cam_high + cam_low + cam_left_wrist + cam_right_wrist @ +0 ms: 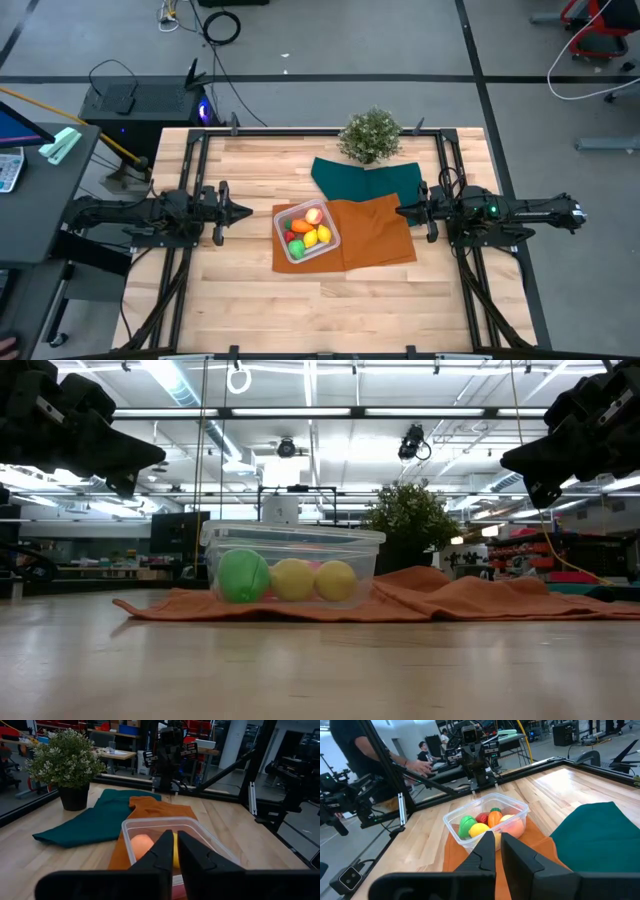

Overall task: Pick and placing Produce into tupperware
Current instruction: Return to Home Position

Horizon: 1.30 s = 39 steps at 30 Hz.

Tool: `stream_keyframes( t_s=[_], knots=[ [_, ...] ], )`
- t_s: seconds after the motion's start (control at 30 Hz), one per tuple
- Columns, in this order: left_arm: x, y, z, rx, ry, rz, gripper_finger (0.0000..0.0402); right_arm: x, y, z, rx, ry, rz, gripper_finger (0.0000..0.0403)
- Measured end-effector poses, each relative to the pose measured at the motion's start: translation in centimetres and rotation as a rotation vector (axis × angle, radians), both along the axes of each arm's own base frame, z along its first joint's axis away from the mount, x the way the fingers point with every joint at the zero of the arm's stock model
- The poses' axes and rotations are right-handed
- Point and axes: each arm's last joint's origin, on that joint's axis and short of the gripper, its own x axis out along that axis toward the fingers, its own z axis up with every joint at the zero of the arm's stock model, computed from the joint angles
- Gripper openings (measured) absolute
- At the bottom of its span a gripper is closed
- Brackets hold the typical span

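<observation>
Wooden table (400, 290); at its middle, an orange cloth (380, 235) carries the clear tupperware (281, 214) holding the produce (308, 235); left hand (243, 211) and right hand (403, 210), clenched and empty, flank it; retreat high, clear of its rim.

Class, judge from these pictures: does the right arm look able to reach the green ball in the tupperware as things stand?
Probably yes. The right gripper hangs near the tupperware, which has no lid. The green ball lies uncovered among the other produce, with nothing above it.
</observation>
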Motion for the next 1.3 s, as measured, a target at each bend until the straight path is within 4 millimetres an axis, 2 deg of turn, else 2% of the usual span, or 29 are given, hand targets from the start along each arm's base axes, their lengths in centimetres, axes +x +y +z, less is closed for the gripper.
stream_keyframes(
  t_s=[1.3],
  knots=[
    [0.00,0.00,0.00,0.000,0.000,0.000,0.0029,0.00,0.00,0.00,0.000,0.000,0.000,0.0000]
  ],
)
